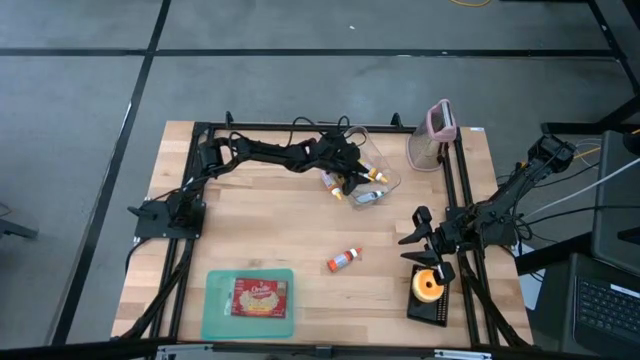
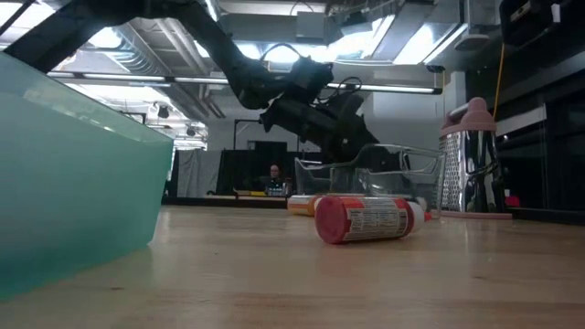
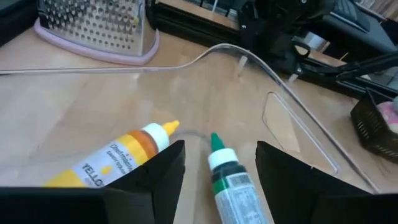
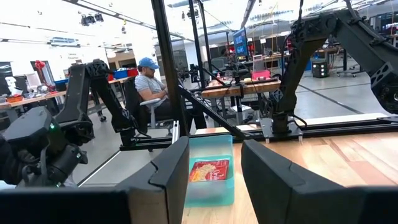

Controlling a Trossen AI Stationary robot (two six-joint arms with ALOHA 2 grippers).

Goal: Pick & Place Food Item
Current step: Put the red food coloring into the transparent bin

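Observation:
My left gripper (image 1: 352, 185) is open inside a clear plastic bin (image 1: 378, 165) at the table's far middle. In the left wrist view its fingers (image 3: 163, 168) stand on either side of a green-capped bottle (image 3: 227, 180) that lies on the bin's floor, with a gap on both sides. A yellow bottle (image 3: 118, 158) lies beside it. A red-capped bottle (image 1: 344, 260) lies on its side on the bare table and also shows in the low view (image 2: 366, 219). My right gripper (image 1: 412, 240) is open and empty at the table's right side.
A teal tray (image 1: 215, 310) holding a food packet (image 1: 260, 297) stands at the near left. A metal grater (image 1: 432, 140) stands at the far right. A black basket with an orange item (image 1: 430, 287) sits near my right gripper. A person sits in the room beyond (image 4: 146, 81).

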